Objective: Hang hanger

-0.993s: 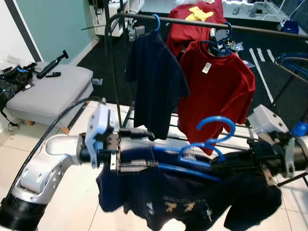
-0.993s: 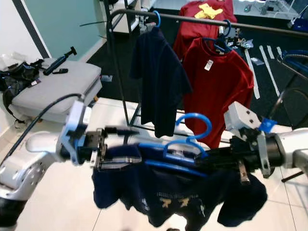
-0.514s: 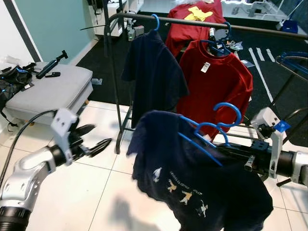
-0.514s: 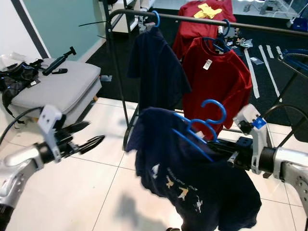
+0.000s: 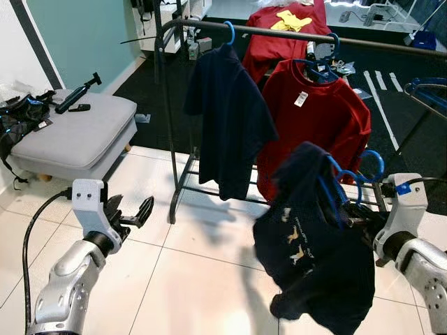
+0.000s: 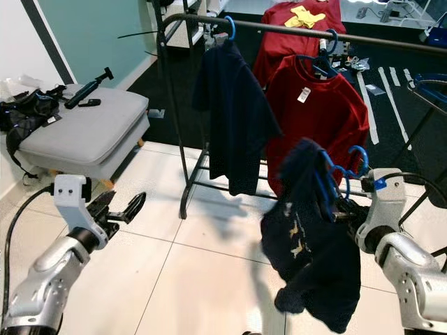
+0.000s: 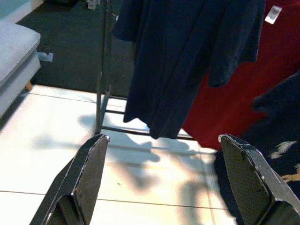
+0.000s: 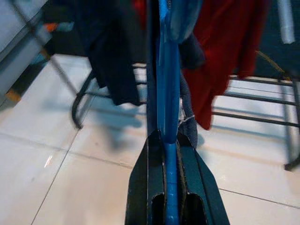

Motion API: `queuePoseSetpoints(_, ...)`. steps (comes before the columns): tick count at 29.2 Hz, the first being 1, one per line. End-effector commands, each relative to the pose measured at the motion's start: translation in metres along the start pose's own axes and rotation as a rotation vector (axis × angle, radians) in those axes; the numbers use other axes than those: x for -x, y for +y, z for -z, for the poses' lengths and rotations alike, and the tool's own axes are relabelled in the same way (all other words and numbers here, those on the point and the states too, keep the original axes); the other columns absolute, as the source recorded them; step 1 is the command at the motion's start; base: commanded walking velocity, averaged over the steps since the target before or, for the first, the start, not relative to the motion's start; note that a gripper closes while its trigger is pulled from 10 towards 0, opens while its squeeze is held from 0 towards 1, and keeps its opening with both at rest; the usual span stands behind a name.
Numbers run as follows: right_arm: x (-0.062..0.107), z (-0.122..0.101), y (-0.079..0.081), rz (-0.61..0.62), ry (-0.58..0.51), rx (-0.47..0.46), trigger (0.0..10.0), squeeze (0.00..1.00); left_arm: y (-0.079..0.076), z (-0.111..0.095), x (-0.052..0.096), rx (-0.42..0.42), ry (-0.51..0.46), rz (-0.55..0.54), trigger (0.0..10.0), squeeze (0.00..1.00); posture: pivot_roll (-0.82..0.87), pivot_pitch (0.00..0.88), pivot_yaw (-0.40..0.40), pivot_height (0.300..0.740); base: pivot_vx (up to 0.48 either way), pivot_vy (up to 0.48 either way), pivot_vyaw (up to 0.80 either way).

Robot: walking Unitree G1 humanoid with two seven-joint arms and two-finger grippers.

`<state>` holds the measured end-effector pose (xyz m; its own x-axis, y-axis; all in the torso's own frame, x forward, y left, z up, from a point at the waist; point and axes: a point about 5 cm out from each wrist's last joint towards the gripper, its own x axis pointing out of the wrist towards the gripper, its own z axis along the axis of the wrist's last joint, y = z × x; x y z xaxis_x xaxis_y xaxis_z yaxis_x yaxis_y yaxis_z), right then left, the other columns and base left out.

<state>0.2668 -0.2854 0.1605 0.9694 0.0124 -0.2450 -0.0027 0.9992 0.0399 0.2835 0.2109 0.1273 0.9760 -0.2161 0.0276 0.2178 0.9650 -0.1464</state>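
The right gripper (image 8: 165, 187) is clenched on a blue hanger (image 5: 349, 183), near right in the scene. A navy shirt (image 5: 314, 244) with small pale printed figures hangs from that hanger, sagging toward the white tile floor (image 5: 195, 279). No words on the print can be read.

The left gripper (image 5: 133, 213) is low on the near left, fingers (image 7: 89, 173) spread apart and holding nothing.

Beyond them stands a dark rail (image 5: 279, 31) running left to right. On it hang a plain navy tee (image 5: 227, 118) on a blue hook and, to its right, a red tee (image 5: 314, 118) with a small white tag (image 5: 300, 99) at the collar; the tag's writing is too small to read. Another red garment (image 5: 283, 28) with a yellow patch sits farther back.

At far left is a grey cushioned bench (image 5: 70, 136), with a black tool (image 5: 75, 94) lying on top and a black bag (image 5: 17, 115) at its left end.
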Motion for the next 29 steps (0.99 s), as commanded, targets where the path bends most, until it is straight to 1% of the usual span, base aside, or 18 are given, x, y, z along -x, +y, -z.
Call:
queuePoseSetpoints(1, -0.001, -0.005, -0.003, 0.042, -0.036, 0.000, 10.0, 0.00, -0.003, 0.004, 0.001, 0.000, -0.003, -0.011, 10.0, 0.00, -0.04, 0.151, -0.004, 0.740, 0.337, 0.000, 0.00)
queuePoseSetpoints(7, -0.003, -0.005, -0.002, 0.063, -0.057, -0.011, 10.0, 0.00, -0.001, 0.004, 0.001, -0.008, -0.009, -0.050, 10.0, 0.00, -0.04, 0.147, -0.002, 0.740, 0.336, 0.000, 0.00)
queuePoseSetpoints(10, -0.004, -0.004, 0.002, 0.069, -0.069, -0.015, 10.0, 0.00, -0.006, 0.005, 0.003, -0.022, -0.001, -0.056, 10.0, 0.00, -0.03, 0.141, -0.002, 0.740, 0.334, 0.000, 0.00)
queuePoseSetpoints(18, -0.006, -0.009, 0.003, 0.067, -0.089, -0.020, 10.0, 0.00, -0.007, 0.005, 0.004, -0.025, -0.004, -0.061, 10.0, 0.00, -0.03, 0.136, -0.003, 0.740, 0.334, 0.000, 0.00)
queuePoseSetpoints(20, -0.007, -0.017, 0.003, 0.052, -0.112, -0.021, 10.0, 0.00, -0.006, 0.005, 0.003, -0.027, -0.006, -0.063, 10.0, 0.00, -0.03, 0.134, -0.004, 0.740, 0.332, 0.000, 0.00)
queuePoseSetpoints(21, -0.007, -0.017, 0.003, 0.052, -0.112, -0.021, 10.0, 0.00, -0.006, 0.005, 0.003, -0.027, -0.006, -0.063, 10.0, 0.00, -0.03, 0.134, -0.004, 0.740, 0.330, 0.000, 0.00)
queuePoseSetpoints(24, -0.009, -0.032, 0.003, 0.036, -0.158, -0.018, 10.0, 0.00, -0.006, 0.005, 0.003, -0.027, -0.007, -0.064, 10.0, 0.00, -0.03, 0.133, -0.005, 0.740, 0.330, 0.000, 0.00)
queuePoseSetpoints(26, -0.009, -0.032, 0.003, 0.036, -0.158, -0.018, 10.0, 0.00, -0.006, 0.005, 0.003, -0.027, -0.007, -0.064, 10.0, 0.00, -0.03, 0.133, -0.005, 0.740, 0.330, 0.000, 0.00)
queuePoseSetpoints(29, -0.008, -0.039, 0.000, 0.047, -0.180, -0.016, 10.0, 0.00, -0.006, 0.005, 0.003, -0.027, -0.007, -0.066, 10.0, 0.00, -0.03, 0.133, -0.004, 0.740, 0.330, 0.000, 0.00)
